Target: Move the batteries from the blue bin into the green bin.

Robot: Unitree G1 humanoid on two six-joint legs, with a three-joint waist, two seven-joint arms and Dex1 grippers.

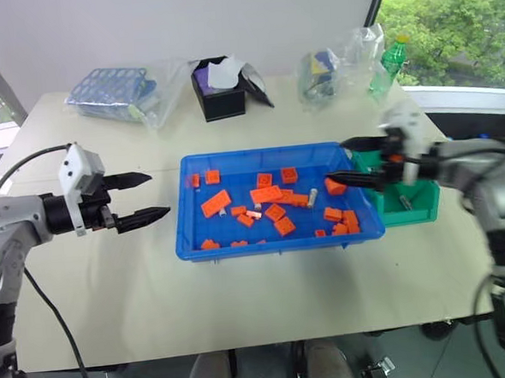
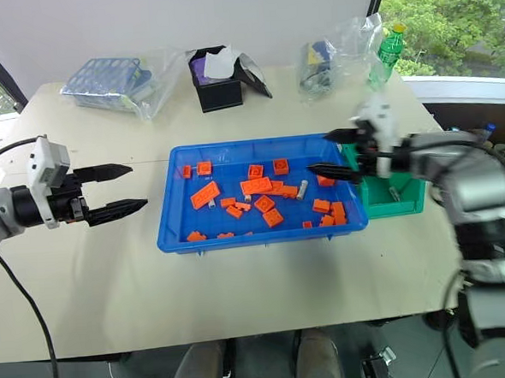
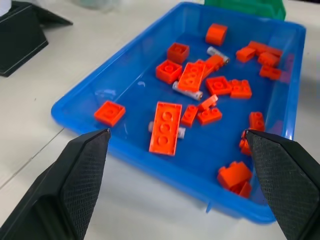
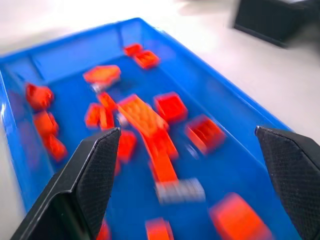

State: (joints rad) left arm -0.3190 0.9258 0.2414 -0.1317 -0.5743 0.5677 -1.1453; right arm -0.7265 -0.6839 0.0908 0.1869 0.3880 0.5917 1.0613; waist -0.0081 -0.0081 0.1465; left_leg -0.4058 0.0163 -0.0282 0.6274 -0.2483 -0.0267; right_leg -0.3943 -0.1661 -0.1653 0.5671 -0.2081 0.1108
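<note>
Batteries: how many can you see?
4. Three batteries lie in the blue bin, one in the green bin. Bricks may hide more.

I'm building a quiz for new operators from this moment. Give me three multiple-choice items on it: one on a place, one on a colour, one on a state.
1. Where does the green bin stand?
A. against the blue bin's right end
B. at the table's far edge
C. inside the blue bin

2. What colour are the toy bricks mixed with the batteries?
A. yellow
B. orange
C. green

3. How are the right gripper's fingers?
A. shut on a battery
B. shut on a brick
C. open, holding nothing

Key: 1 A, the green bin sits beside the tray's right end; 2 B, every brick in the tray is orange; 3 C, the right wrist view shows its fingers spread with nothing between them.
</note>
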